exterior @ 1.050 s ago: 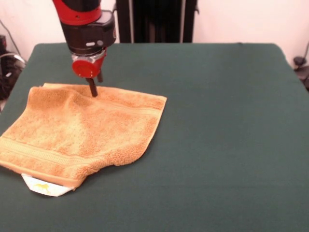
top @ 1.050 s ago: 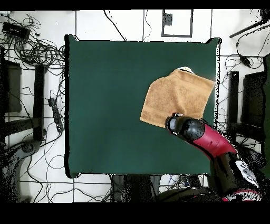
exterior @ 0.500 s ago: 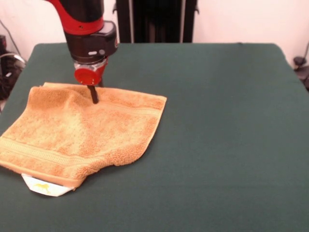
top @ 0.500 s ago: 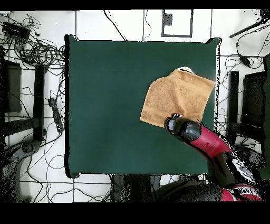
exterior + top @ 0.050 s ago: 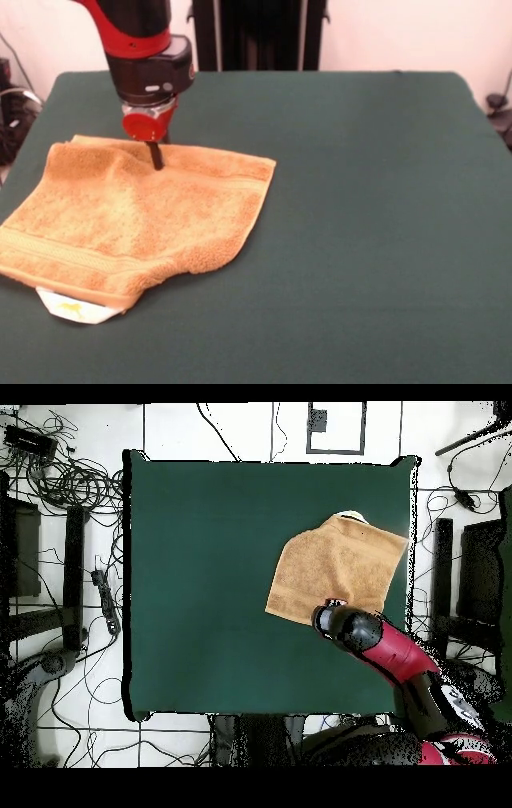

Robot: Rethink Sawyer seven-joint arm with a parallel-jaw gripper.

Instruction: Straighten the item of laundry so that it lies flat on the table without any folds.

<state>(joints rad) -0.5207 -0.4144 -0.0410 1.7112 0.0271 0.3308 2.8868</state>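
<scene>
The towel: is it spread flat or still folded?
Folded. The towel lies doubled, with a thick rounded fold on its near right side and a white tag sticking out from beneath.

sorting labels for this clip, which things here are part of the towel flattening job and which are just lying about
Part of the job:
- towel, folded over on itself
- white tag poking out beneath it
- green table
- end effector, tip at the towel's far edge

Just lying about:
- cables on the floor
- black stand behind the table
</scene>
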